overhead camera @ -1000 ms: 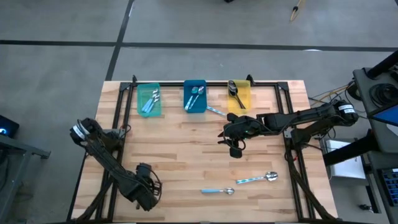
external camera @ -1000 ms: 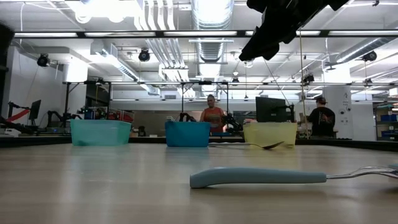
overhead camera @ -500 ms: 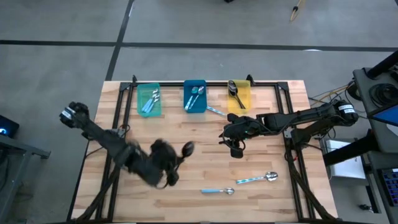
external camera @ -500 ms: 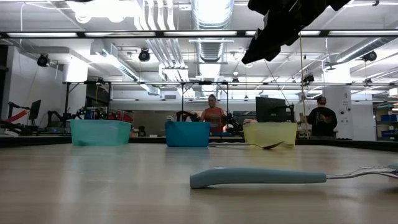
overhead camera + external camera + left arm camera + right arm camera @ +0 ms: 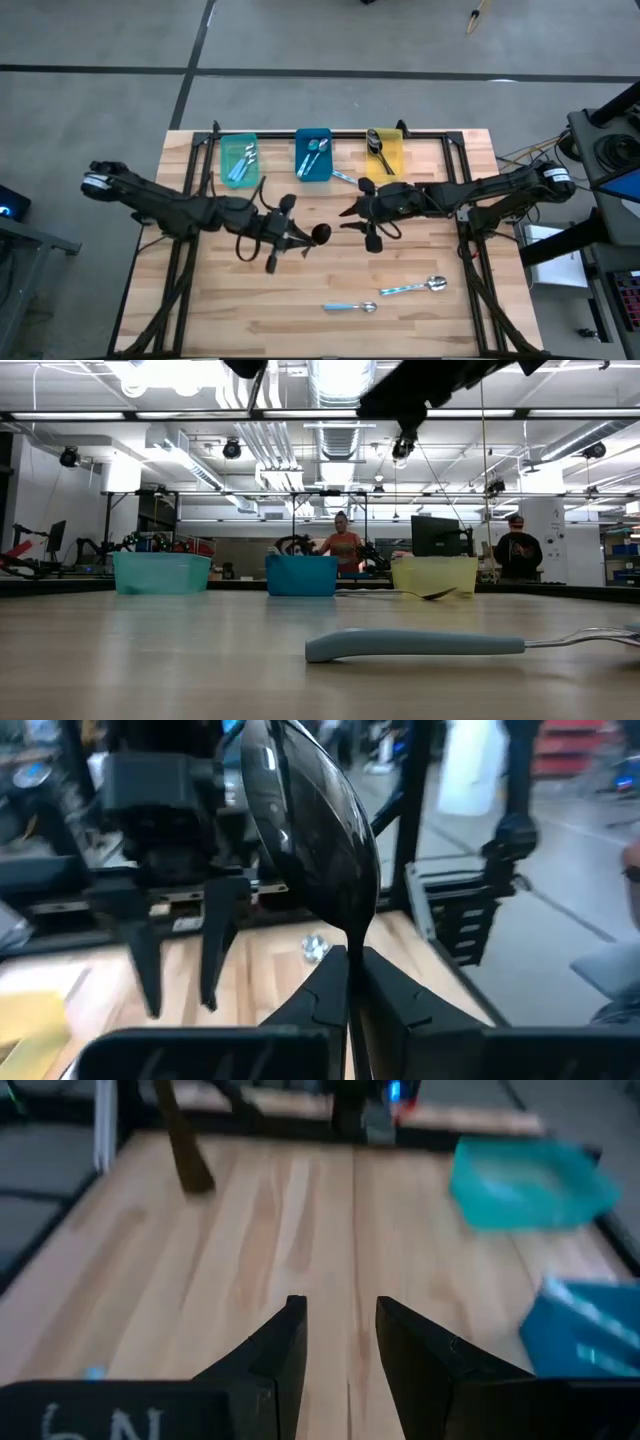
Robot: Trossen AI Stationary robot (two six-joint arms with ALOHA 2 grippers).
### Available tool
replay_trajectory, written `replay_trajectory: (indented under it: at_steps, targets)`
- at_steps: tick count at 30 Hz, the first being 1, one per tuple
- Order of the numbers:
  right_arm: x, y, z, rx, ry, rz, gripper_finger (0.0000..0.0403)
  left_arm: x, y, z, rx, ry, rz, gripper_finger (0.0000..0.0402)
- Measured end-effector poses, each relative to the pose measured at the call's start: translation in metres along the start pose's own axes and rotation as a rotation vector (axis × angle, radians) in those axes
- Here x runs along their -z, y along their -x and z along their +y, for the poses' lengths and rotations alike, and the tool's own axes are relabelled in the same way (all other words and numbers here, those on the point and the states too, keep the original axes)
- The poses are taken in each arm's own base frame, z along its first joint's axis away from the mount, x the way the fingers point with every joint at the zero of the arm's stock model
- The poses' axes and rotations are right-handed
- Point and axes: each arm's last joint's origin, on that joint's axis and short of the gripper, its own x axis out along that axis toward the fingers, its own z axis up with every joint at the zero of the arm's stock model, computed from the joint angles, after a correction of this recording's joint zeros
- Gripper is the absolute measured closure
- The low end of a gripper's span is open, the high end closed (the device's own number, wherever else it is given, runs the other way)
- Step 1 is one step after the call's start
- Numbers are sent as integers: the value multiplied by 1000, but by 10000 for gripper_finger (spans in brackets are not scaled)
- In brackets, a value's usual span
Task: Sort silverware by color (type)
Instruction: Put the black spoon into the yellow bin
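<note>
I hold the left end effector (image 5: 300,240) above the middle of the counter (image 5: 300,290), its fingers (image 5: 330,985) clamped on the handle of a dark spoon (image 5: 320,234). The bowl juts out just past the fingertips, toward the right end effector (image 5: 352,213), which faces it close by. That one hangs over the counter with its jaws apart and nothing between them.

Step in hand, by my judgement: carrying a dark spoon to its bin. The yellow bin (image 5: 391,162), beyond both end effectors at the far edge, already holds a dark spoon, so it is the likely target. The teal bin (image 5: 226,165) and blue bin (image 5: 326,166) beside it hold blue-handled spoons.

Next move calls for either a swing across to the yellow bin or a handover to the right end effector; I cannot tell which is intended. Two blue-handled spoons (image 5: 412,287) lie on the counter well to the near side of the right end effector, unsorted, and another (image 5: 348,180) lies near the blue bin.
</note>
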Motion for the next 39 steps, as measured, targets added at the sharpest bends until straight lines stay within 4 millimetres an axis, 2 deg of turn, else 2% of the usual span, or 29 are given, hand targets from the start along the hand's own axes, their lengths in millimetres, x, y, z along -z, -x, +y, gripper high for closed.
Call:
replay_trajectory:
  at_steps: [6,11,17,22,26,30,34,39]
  targets:
    - [-7,-6,7,-16,59,-95,291,19,4,10,98,-70,-68,401]
    - [-22,-6,13,-31,126,-270,291,24,6,10,115,-153,-111,401]
    - [-34,-17,19,-153,177,-490,291,21,8,6,260,-237,-172,399]
    - [-31,-30,20,-183,139,-538,291,21,8,5,291,-268,-185,400]
    - [-32,-33,21,-199,88,-538,287,25,8,4,334,-262,-148,400]
    - [-34,-32,25,-234,55,-539,263,25,9,2,405,-270,-158,401]
    - [-39,-33,29,-359,36,-541,223,25,9,2,404,-272,-155,401]
    - [-44,-44,31,-397,22,-521,184,28,7,3,390,-269,-139,401]
